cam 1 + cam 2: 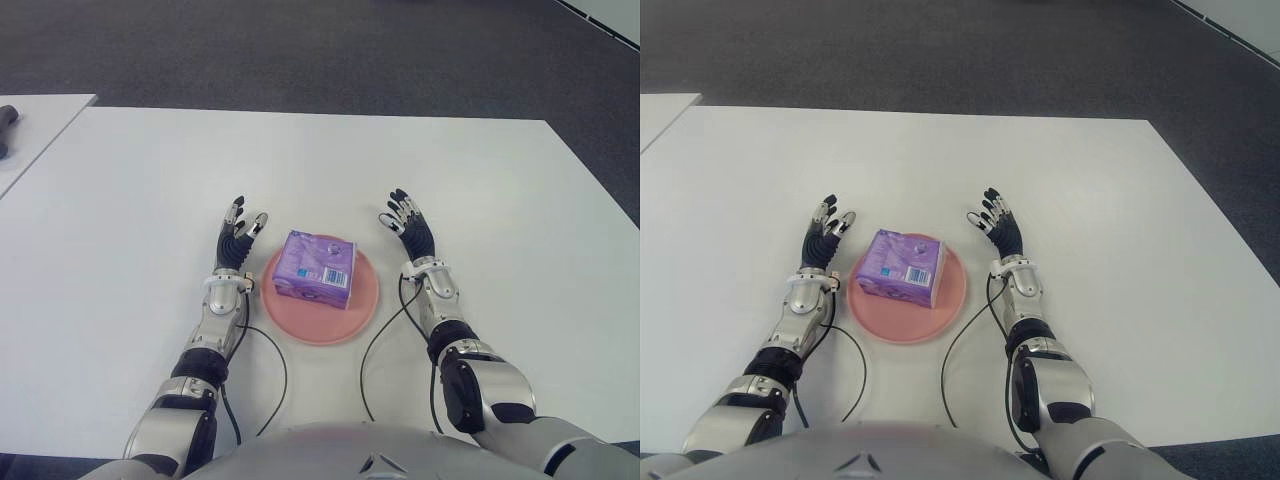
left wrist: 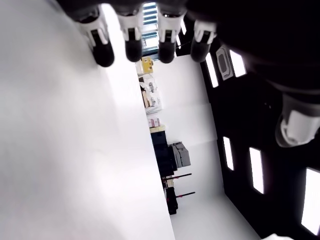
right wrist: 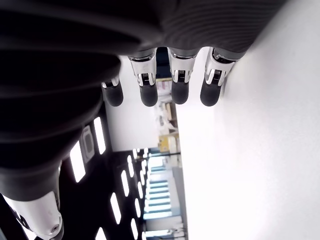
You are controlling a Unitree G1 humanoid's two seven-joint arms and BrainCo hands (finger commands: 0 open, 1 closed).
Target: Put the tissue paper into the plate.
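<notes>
A purple tissue pack (image 1: 316, 268) lies on the pink plate (image 1: 355, 312) near the front middle of the white table (image 1: 320, 170). My left hand (image 1: 240, 238) shows just left of the plate, fingers spread and holding nothing. To the plate's right is my right hand (image 1: 405, 222), also with its fingers straight and nothing in it. Both wrist views show only straight fingertips (image 2: 134, 42) (image 3: 150, 92) over bare table, with no tissue between them.
A second white table (image 1: 30, 125) stands at the far left with a dark object (image 1: 6, 128) on it. Black cables (image 1: 270, 370) loop from my wrists along the table's near edge. Dark carpet (image 1: 300, 50) lies beyond the table.
</notes>
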